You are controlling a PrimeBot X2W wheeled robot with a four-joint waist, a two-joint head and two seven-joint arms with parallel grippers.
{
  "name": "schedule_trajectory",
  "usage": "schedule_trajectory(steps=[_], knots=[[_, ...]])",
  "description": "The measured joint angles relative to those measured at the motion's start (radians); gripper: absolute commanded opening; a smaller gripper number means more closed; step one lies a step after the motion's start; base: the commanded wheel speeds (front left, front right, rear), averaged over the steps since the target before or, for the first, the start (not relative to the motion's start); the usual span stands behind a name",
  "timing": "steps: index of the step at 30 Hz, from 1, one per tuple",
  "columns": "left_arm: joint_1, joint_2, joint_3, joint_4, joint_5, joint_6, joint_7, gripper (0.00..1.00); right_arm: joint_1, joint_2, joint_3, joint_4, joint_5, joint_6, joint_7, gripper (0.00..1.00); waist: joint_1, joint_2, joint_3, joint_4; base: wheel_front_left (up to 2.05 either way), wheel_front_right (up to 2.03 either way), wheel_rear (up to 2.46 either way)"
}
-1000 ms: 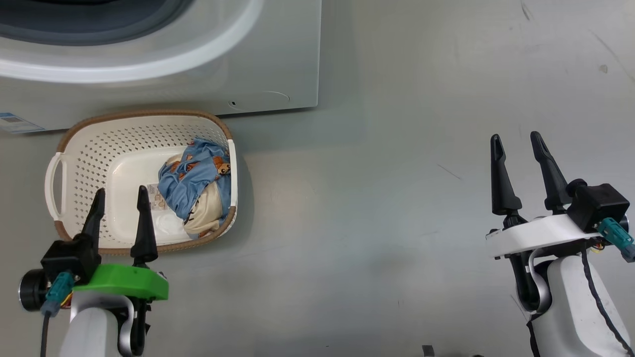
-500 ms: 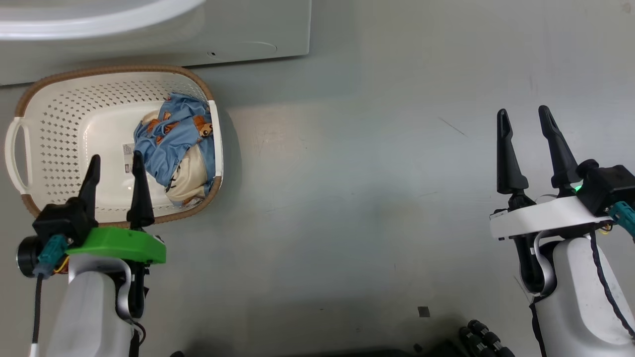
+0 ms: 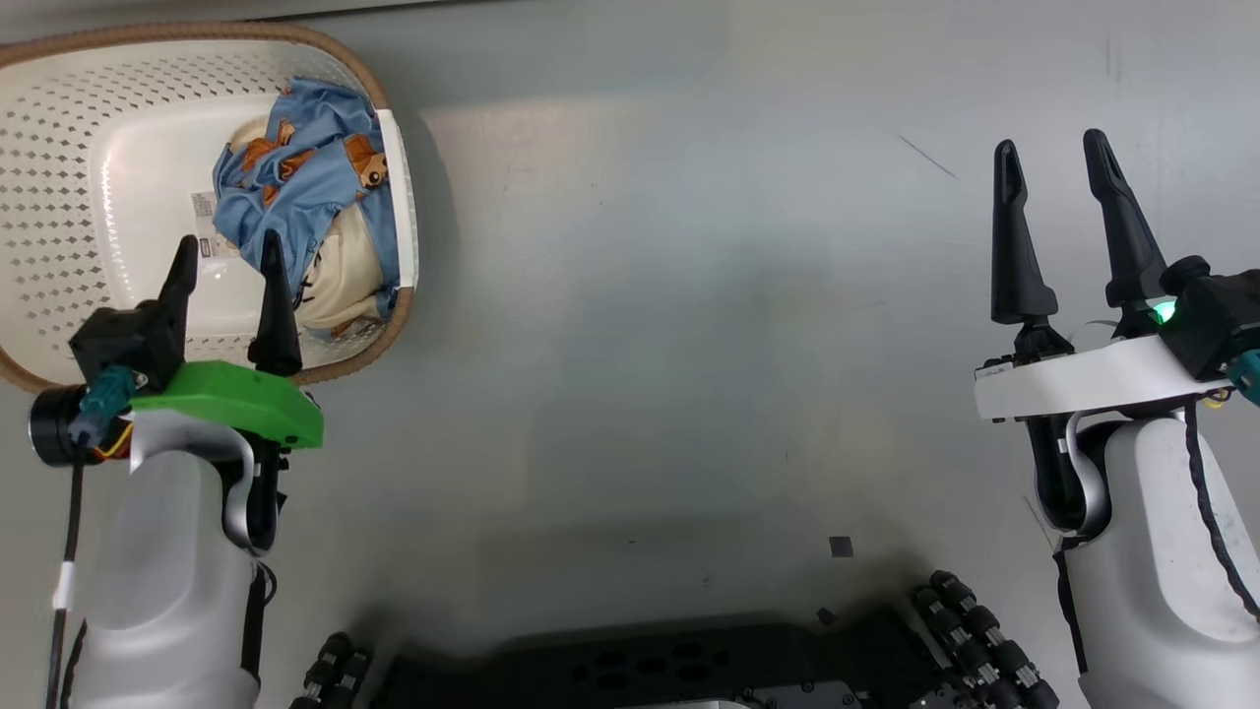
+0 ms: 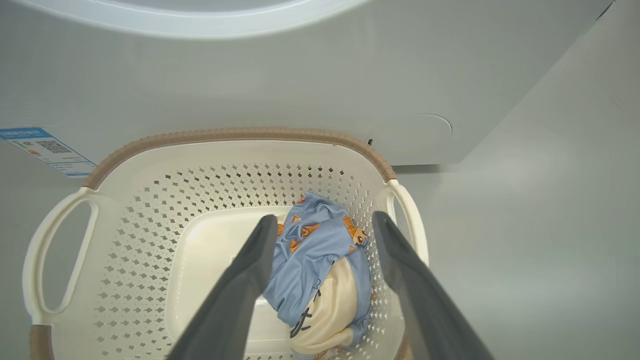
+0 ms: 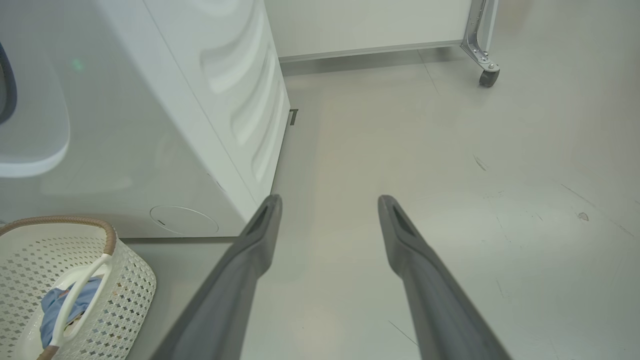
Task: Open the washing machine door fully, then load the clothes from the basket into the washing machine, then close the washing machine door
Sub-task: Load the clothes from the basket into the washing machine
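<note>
The cream basket (image 3: 59,197) with its brown rim stands on the floor at the upper left of the head view. One bundle of clothes (image 3: 295,187), light blue with orange bears and a cream lining, lies against its right wall. My left gripper (image 3: 228,241) hovers open over the basket's near side, and in the left wrist view its fingers (image 4: 325,217) frame the clothes (image 4: 315,255) from above without touching. The washing machine (image 4: 250,75) rises right behind the basket (image 4: 150,225). My right gripper (image 3: 1049,143) is open and empty over bare floor, far right. The washing machine door is out of the head view.
The washing machine's side (image 5: 240,110) and round flap (image 5: 182,220) show left of my right gripper (image 5: 329,197). A blue-and-white sticker (image 4: 47,150) sits low on its front. A wheeled metal frame (image 5: 482,55) stands at the back. My black base (image 3: 689,670) fills the bottom.
The head camera has tilted down, so the whole picture slid upward and the washing machine left it while my base came in. Both grippers stay open; the left fingers now overlap the clothes' edge.
</note>
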Motion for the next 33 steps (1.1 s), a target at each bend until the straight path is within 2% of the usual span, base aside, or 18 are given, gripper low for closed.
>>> schedule_trajectory(steps=[14,24,33], knots=[[-0.165,0.008,0.045,0.207,-0.053,0.000,0.010,1.00,-0.020,-0.001,0.002,-0.014,-0.007,0.000,0.000,1.00,0.0000,0.0000,0.125,-0.001,0.00,0.00,0.00],[-0.302,0.049,0.002,0.314,-0.058,0.000,0.067,1.00,-0.031,-0.001,-0.003,-0.027,-0.007,0.000,0.000,1.00,-0.0001,0.0000,0.205,-0.001,0.00,0.00,0.00],[-0.372,0.095,-0.053,0.390,-0.015,0.000,0.112,1.00,-0.033,-0.001,-0.004,-0.035,-0.008,0.000,0.000,1.00,-0.0001,0.0000,0.256,0.002,0.00,0.00,0.00]])
